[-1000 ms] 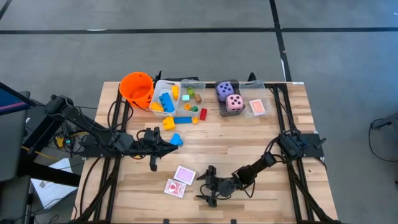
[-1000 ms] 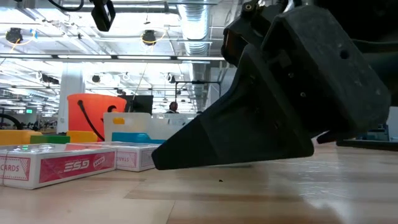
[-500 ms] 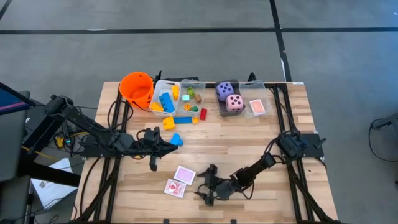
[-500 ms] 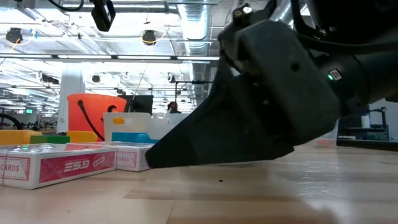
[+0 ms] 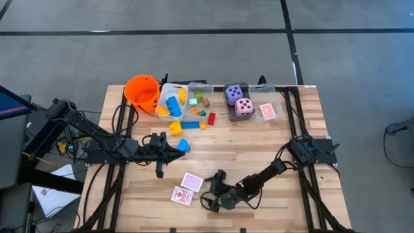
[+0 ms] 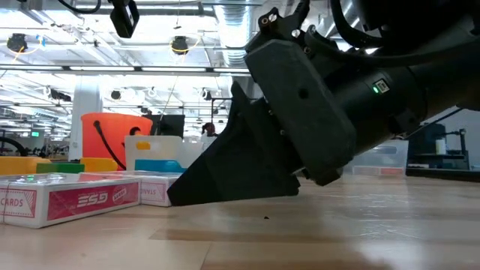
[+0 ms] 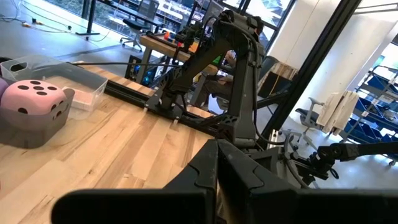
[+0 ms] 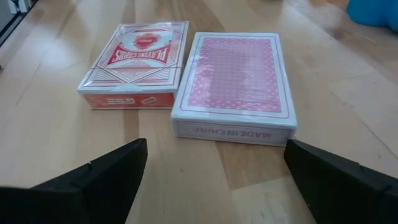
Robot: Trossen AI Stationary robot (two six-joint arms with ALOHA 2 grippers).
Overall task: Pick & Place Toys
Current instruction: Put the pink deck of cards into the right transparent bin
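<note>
Two packs of red-patterned playing cards lie flat on the table near its front edge: a pink-backed pack (image 5: pixel 192 182) (image 8: pixel 233 87) and a red-faced one (image 5: pixel 182 195) (image 8: pixel 140 65). My right gripper (image 5: pixel 208 199) (image 8: pixel 217 186) stands open just to their right, low over the wood. Its fingers slant down toward the pink-backed pack without touching it. In the low view the packs (image 6: pixel 67 199) lie just ahead of its fingertip (image 6: pixel 176 199). My left gripper (image 5: pixel 176 151) (image 7: pixel 217 180) waits shut at the left, above the table, beside a blue block (image 5: pixel 183 145).
At the far edge stand an orange bucket (image 5: pixel 142 90) and clear bins holding blocks (image 5: pixel 171 103), a purple die (image 5: pixel 233 94), a pink die (image 5: pixel 244 107) and a card pack (image 5: pixel 267 111). Loose blocks (image 5: pixel 192 124) lie in front of the bins. Bare wood lies between the arms.
My right gripper has turned at the wrist, and its fingertips have edged toward the table's far side. It stays open. The packs have not moved.
</note>
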